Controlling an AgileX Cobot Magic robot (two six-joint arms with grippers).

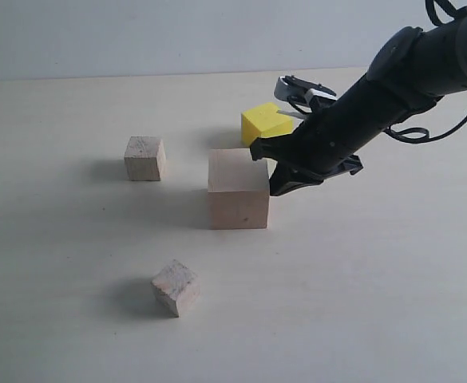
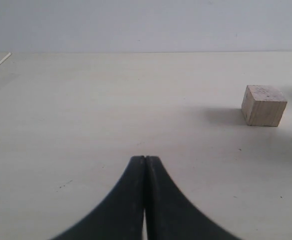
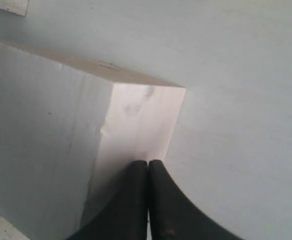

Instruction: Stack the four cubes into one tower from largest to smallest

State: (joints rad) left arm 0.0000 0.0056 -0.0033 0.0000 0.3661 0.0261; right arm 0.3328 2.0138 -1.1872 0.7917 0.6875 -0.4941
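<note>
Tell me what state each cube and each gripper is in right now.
large pale wooden cube, flat on the table, nothing on top.
yellow cube, on the table behind it, unstacked, partly hidden by the right arm.
far small wooden cube, alone on the table, unstacked.
near small wooden cube, alone, turned at an angle.
right gripper, shut, empty, tips at the large cube's side.
left gripper, shut, empty, low over the table.

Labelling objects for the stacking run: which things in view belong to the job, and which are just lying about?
Job:
- large pale cube
- yellow cube
- small wooden cube on the left
- small wooden cube in front

Lying about:
- no loose extras seen, only the table
</note>
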